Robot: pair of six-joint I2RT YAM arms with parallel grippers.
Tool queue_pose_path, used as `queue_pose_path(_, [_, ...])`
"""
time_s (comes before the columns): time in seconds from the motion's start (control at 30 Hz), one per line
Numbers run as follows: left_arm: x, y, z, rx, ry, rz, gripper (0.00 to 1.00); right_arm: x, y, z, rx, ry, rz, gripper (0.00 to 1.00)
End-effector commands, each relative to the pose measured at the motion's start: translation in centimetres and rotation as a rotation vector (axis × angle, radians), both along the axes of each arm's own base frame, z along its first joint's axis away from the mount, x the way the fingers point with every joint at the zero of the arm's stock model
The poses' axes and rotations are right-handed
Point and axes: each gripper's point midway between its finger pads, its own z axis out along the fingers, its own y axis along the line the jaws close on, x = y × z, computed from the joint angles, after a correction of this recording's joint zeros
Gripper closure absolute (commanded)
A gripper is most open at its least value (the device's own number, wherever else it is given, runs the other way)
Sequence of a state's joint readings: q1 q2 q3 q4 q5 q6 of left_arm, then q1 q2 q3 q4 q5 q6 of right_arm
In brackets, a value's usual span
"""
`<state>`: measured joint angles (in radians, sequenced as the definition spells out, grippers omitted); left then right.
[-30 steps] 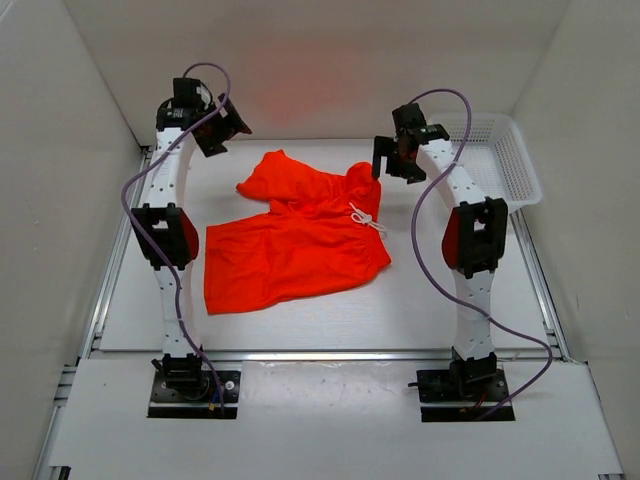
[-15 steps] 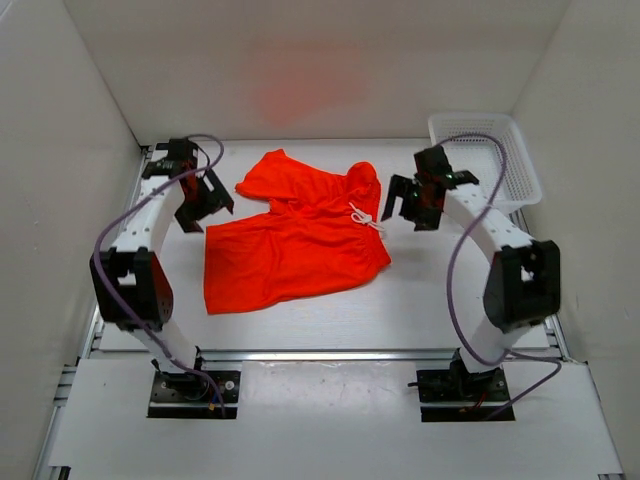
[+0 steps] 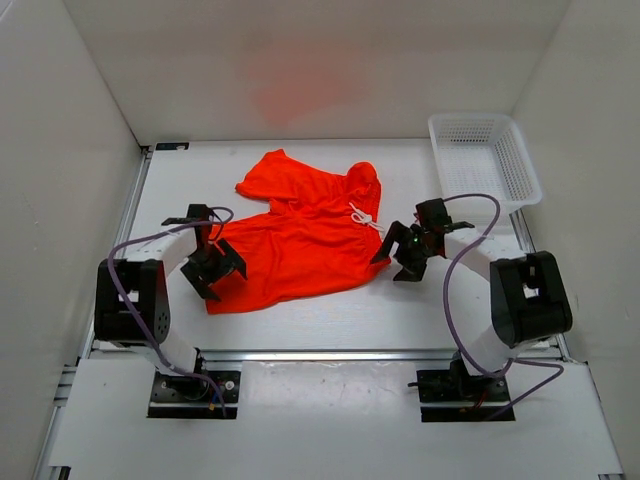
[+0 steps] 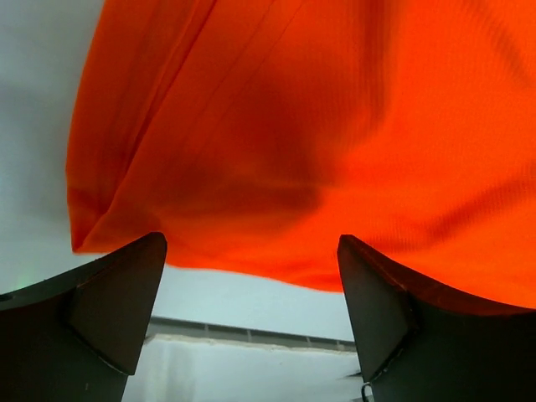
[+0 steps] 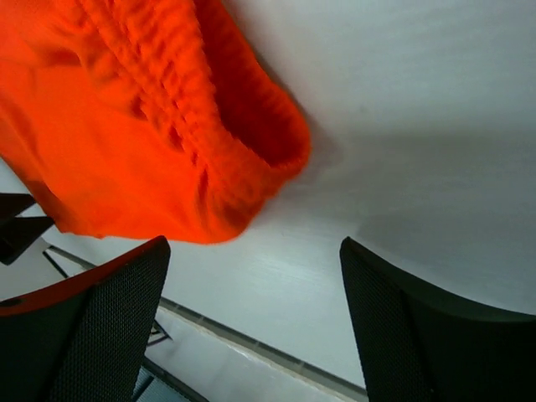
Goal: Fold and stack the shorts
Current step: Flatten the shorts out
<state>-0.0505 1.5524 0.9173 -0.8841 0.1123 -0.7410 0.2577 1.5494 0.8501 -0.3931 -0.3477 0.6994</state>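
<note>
You are lining up the first fold: left gripper (image 3: 212, 272) and right gripper (image 3: 390, 260) stand wide open at the shorts' (image 3: 300, 240) near-left and near-right corners, so pinch the fabric next.

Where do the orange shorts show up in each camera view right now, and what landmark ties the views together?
Top external: the shorts lie spread across the middle of the table.
Left wrist: the shorts fill the upper frame, with a hem corner at the left.
Right wrist: the shorts sit upper left, gathered waistband end showing.
Shared landmark: the white table, bare beside the cloth in all three.
</note>
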Motion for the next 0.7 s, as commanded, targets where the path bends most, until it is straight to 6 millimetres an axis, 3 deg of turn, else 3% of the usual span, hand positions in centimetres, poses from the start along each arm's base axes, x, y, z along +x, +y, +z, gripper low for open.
queue_pose_path(0.0, [2.6,-0.7,0.0,-0.021,-0.089,-0.015,0.07,3.1,1.8,0.8,0.028,-0.096,0.009,0.15])
queue_pose_path(0.03, [3.3,-0.5,-0.2,-0.013,-0.111,-0.014,0.12,3.5,1.9,0.0,0.031,-0.082,-0.006,0.2])
queue_pose_path(0.07, [3.0,-0.4,-0.8,-0.003,-0.099,-0.012,0.3,4.1,2.1,-0.1,0.036,-0.081,-0.016,0.26])
queue_pose_path(0.1, [2.6,-0.5,-1.6,-0.01,-0.062,-0.013,0.4,4.8,2.5,0.0,0.031,-0.086,-0.022,0.45])
queue_pose_path(0.13, [2.6,-0.8,-2.0,-0.03,-0.054,-0.033,0.47,4.9,2.3,-1.2,-0.019,-0.062,-0.031,0.59])
queue_pose_path(0.17, [3.0,-1.3,-2.0,-0.058,-0.057,-0.047,0.72,5.2,2.0,-1.4,-0.041,-0.059,-0.04,0.71])
queue_pose_path(0.2, [3.4,-1.3,-2.4,-0.058,-0.055,-0.047,0.86,5.5,1.9,-1.2,-0.053,-0.063,-0.046,0.9])
queue_pose_path(0.23, [3.7,-1.3,-2.4,-0.057,-0.059,-0.057,0.9,5.6,1.6,-1.2,-0.07,-0.068,-0.044,0.98])
queue_pose_path(0.33, [5.5,-1.1,-1.4,-0.053,-0.102,-0.084,0.9,4.4,-0.4,-0.8,-0.167,-0.079,-0.051,1.0])
queue_pose_path(0.37, [5.9,-1.1,-0.7,-0.053,-0.128,-0.085,0.9,3.2,-1.1,-0.7,-0.196,-0.051,-0.055,1.0])
queue_pose_path(0.4, [6.4,-1.1,0.0,-0.052,-0.154,-0.094,0.9,2.6,-1.6,0.7,-0.203,-0.088,-0.054,1.0])
queue_pose_path(0.47, [6.4,-1.2,1.3,-0.061,-0.188,-0.097,0.9,-0.8,-3.2,0.2,-0.251,-0.025,-0.056,1.0])
queue_pose_path(0.5, [6.5,-1.2,1.5,-0.061,-0.197,-0.097,0.9,-1.6,-3.6,1.4,-0.25,-0.056,-0.064,1.0])
queue_pose_path(0.53, [6.0,-1.2,1.6,-0.061,-0.191,-0.097,0.9,-3.4,-4.1,0.8,-0.257,-0.022,-0.071,1.0])
queue_pose_path(0.57, [6.0,-1.4,1.7,-0.07,-0.191,-0.098,0.9,-4.9,-4.3,1.5,-0.251,-0.015,-0.079,1.0])
queue_pose_path(0.63, [5.8,-1.6,1.9,-0.071,-0.192,-0.107,0.9,-6.6,-4.9,1.4,-0.272,0.001,-0.098,1.0])
queue_pose_path(0.67, [5.8,-1.6,1.9,-0.071,-0.192,-0.108,0.9,-7.6,-5.4,1.4,-0.278,0.007,-0.122,0.95])
